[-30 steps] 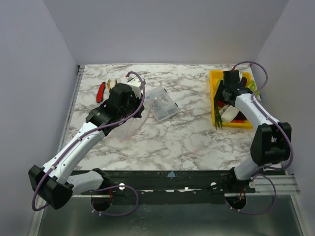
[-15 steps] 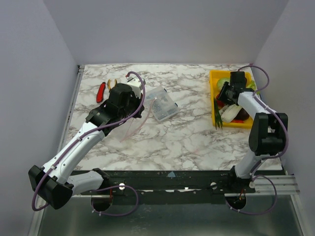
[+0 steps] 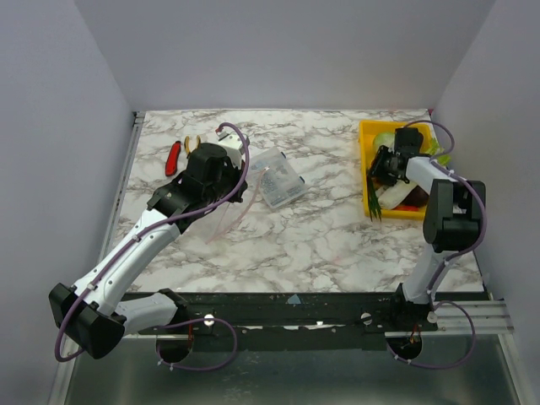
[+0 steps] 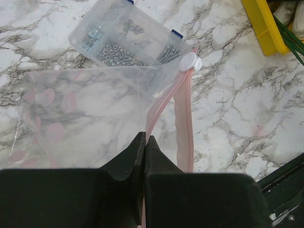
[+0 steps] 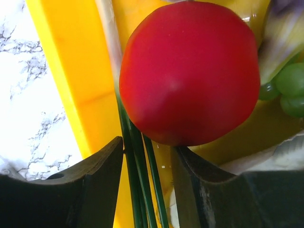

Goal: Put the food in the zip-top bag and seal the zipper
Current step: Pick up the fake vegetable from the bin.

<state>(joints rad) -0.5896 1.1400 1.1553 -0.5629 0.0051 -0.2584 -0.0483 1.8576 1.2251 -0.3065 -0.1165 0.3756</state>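
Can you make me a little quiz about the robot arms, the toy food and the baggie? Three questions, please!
1. True or false: the red round toy fruit already lies inside the clear floppy zip-top bag.
2. What is the left gripper pinching? A) red-handled pliers B) the bag's pink zipper strip C) clear box of screws
3. Fill in: the right gripper, jaws open, is at a ____ plastic bin.
Key: 1 false, the fruit sits in the bin. 2 B. 3 yellow.
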